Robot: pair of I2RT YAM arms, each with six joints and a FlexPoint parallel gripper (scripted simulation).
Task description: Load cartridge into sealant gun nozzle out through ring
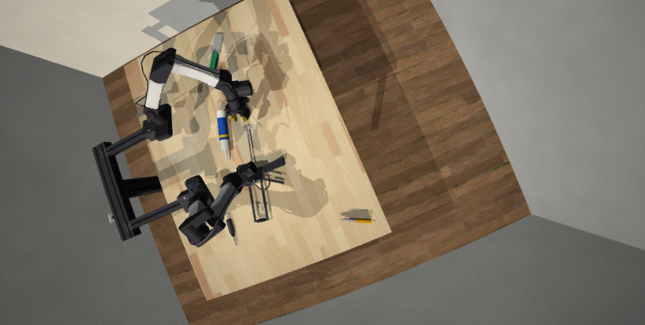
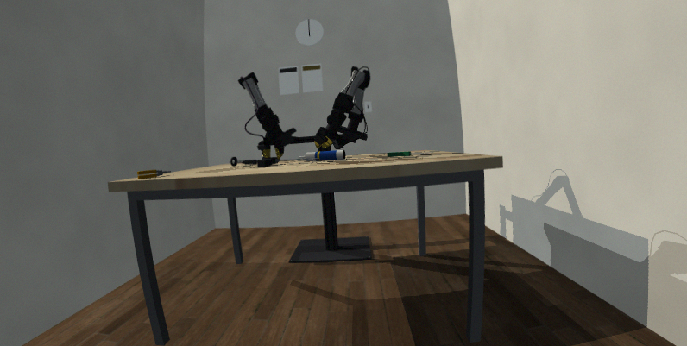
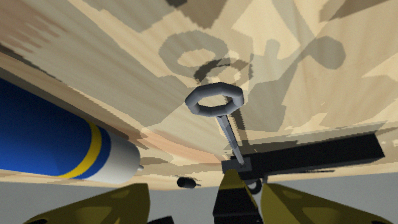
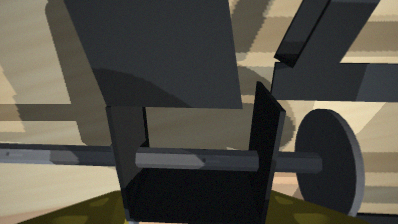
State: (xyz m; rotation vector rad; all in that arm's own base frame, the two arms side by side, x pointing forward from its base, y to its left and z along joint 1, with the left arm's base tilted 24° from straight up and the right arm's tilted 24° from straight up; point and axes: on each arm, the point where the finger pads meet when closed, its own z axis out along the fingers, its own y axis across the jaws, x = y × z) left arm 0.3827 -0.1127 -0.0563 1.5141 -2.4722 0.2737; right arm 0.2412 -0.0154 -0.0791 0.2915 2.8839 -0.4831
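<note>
The sealant gun (image 1: 266, 205) (image 3: 320, 154) (image 4: 190, 200) lies with its open cradle empty. Its front ring (image 1: 261, 220) is at the bottom in the top view. Its rod (image 1: 250, 147) (image 3: 231, 140) (image 4: 225, 160) stands far out behind the handle, ending in a pull ring (image 3: 235, 100). The plunger disc (image 4: 330, 160) is close before the bracket. My right gripper (image 2: 272, 154) (image 4: 192, 199) is shut on that bracket. My left gripper (image 1: 239, 119) (image 2: 323, 142) (image 3: 205, 193) is open and empty, just behind the pull ring. The blue-and-white cartridge (image 1: 222, 124) (image 2: 329, 155) (image 3: 40, 135) lies beside the rod, nozzle toward the gun's front. The thumb plate is not clearly visible.
A green-handled scraper (image 1: 214, 60) (image 2: 399, 154) lies behind the left forearm. A dark screwdriver (image 1: 231, 227) lies beside the gun's cradle, near the right arm. An orange-handled tool (image 1: 363, 220) (image 2: 147, 173) lies near the table's far corner.
</note>
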